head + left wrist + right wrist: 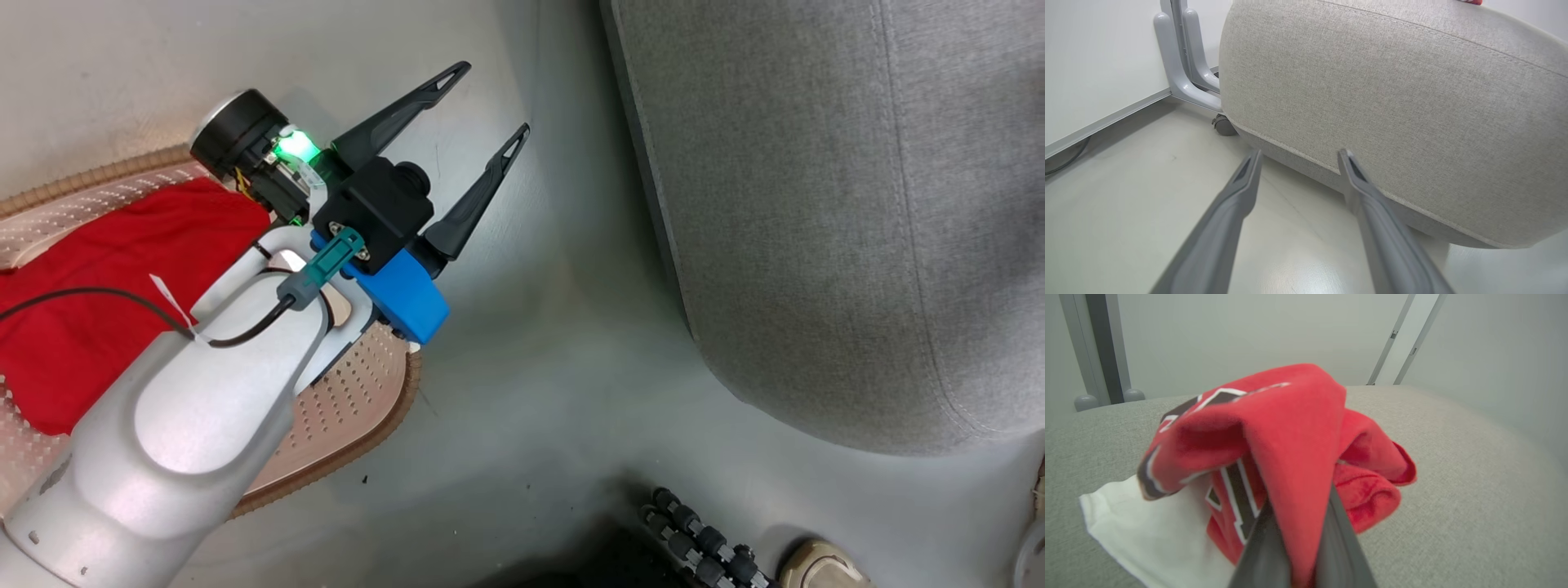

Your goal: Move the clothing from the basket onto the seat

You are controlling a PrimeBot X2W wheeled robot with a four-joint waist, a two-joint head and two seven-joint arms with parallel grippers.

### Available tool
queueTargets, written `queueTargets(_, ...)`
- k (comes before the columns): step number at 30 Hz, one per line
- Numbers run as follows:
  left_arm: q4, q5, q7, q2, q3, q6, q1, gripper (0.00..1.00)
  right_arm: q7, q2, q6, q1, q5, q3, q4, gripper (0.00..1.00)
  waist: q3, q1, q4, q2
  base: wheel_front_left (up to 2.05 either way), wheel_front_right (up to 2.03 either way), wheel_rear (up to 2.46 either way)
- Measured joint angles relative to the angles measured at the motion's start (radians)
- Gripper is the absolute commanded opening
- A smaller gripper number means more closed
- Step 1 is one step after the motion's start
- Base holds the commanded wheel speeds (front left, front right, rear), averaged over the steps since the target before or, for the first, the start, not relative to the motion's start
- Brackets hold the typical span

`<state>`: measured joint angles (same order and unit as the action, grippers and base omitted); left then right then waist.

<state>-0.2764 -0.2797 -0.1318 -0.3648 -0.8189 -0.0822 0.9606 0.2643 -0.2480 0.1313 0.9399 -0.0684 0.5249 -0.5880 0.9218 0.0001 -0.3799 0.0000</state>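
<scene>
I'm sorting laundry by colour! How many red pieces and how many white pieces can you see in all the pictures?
Red: 2, a red garment in the basket and a jersey pinched by the right gripper over the seat
White: 1, a white cloth lying on the seat
Total: 3

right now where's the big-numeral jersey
In the right wrist view's centre, the jersey is pinched in the right gripper, bunched on the grey seat beside a white cloth.
</scene>
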Motion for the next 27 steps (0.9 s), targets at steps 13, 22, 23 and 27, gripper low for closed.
queueTargets(13,-0.077,-0.037,-0.079,0.059,-0.016,0.009,-0.041,1.00,0.000,0.030,0.000,-0.198,0.019,-0.061,0.137,1.00,-0.150,-0.0001,0.011,0.0000,0.00,0.00,0.00)
queueTargets(22,-0.156,-0.090,-0.126,0.116,0.025,0.030,-0.121,1.00,0.000,0.023,0.000,-0.316,0.013,-0.174,0.227,1.00,-0.323,-0.0001,0.048,0.0000,0.00,0.00,0.00)
queueTargets(23,-0.161,-0.094,-0.127,0.122,0.035,0.033,-0.132,1.00,0.000,0.020,0.000,-0.325,0.010,-0.194,0.234,1.00,-0.343,-0.0001,0.054,0.0000,0.00,0.00,0.00)
queueTargets(27,-0.137,-0.103,-0.130,0.139,0.105,0.055,-0.183,1.00,0.000,0.017,0.000,-0.364,0.007,-0.271,0.261,1.00,-0.422,-0.0002,0.086,0.0000,0.00,0.00,0.00)
